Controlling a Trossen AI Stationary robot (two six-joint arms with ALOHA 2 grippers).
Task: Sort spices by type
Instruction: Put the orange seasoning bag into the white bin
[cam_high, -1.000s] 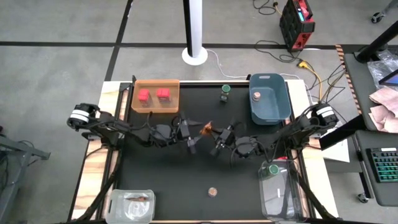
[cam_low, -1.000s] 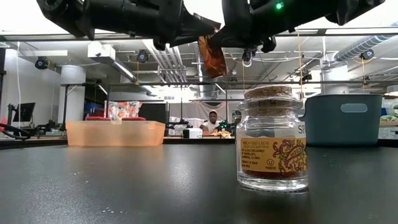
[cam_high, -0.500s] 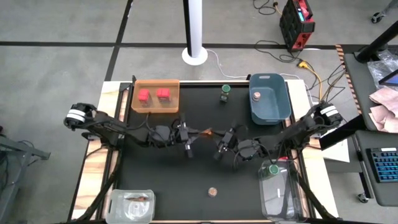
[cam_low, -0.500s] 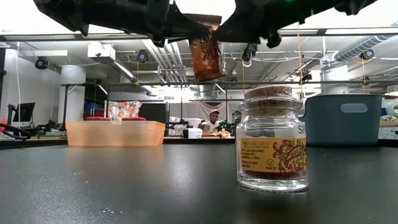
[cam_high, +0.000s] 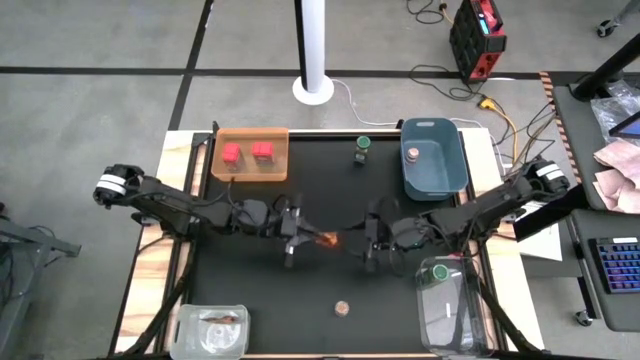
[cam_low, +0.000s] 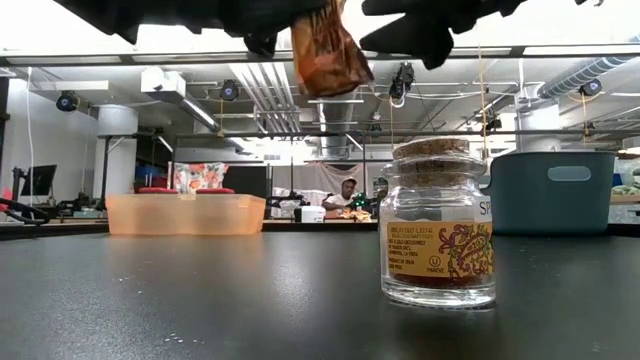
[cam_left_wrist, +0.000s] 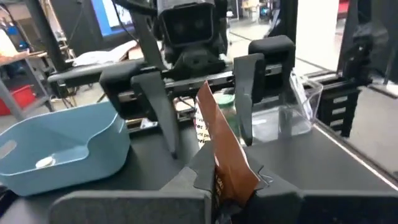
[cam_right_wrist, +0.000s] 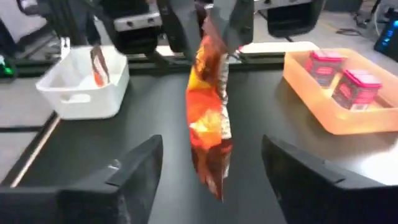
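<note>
Brown-orange packet was held above mid-table, pinched by the left gripper; the right gripper, jaws apart, faced it. A handover was judged complete; carriage to the clear container was called for next.

Overhead camera looking straight down on whole table, low camera at tabletop level facing room, close behind jar, wrist cameras facing each other, both on held packet.
</note>
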